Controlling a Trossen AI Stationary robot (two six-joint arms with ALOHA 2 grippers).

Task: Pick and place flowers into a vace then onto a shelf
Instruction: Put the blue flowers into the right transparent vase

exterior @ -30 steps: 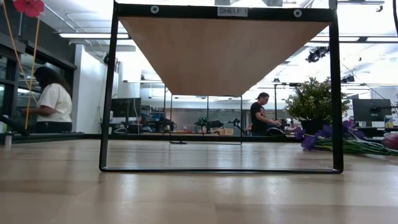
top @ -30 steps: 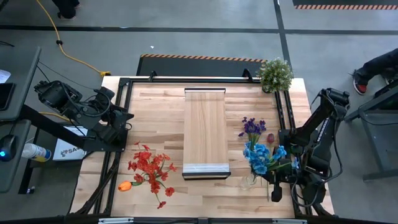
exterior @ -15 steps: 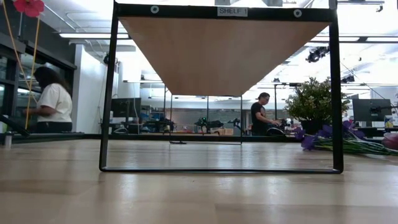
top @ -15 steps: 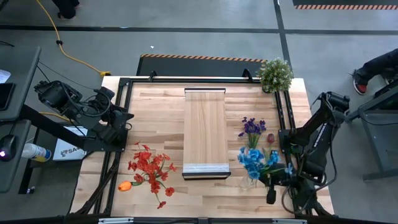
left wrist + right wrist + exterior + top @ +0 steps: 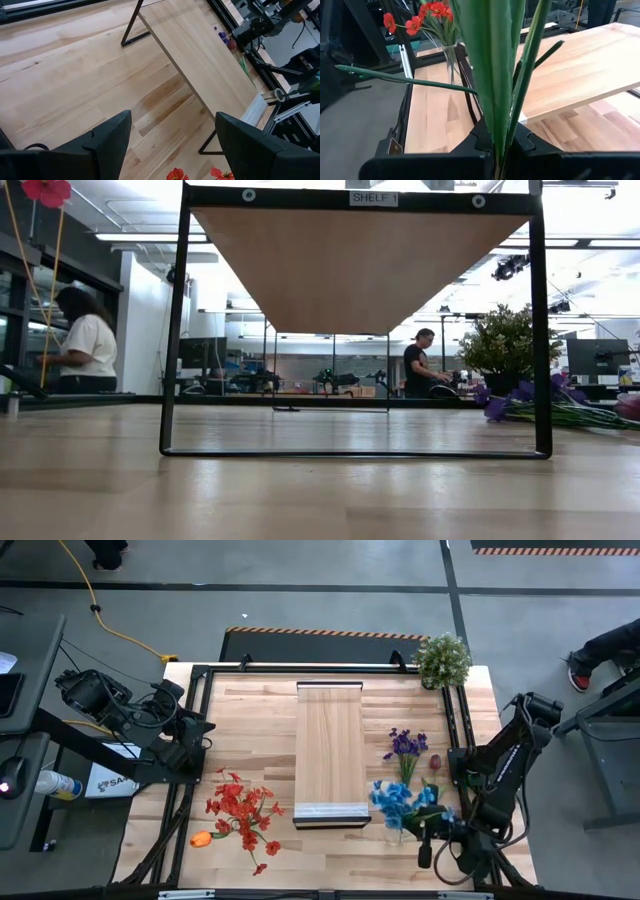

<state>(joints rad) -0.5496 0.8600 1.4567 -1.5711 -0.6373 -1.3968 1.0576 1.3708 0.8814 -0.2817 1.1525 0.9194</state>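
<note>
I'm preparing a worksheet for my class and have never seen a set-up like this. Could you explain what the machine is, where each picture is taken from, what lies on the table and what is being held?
Two dark robot arms flank a slatted wooden table. One camera looks straight down, one sits at table-top height, and one rides on each wrist.

On the table stands a raised shelf of light wood, a bunch of red flowers in a clear glass vase, an orange flower, purple flowers and a bushy green potted plant.

The right end effector, near the table's front right corner, is shut on the green stems of the blue flowers. The left end effector waits open at the left edge, holding nothing.
</note>
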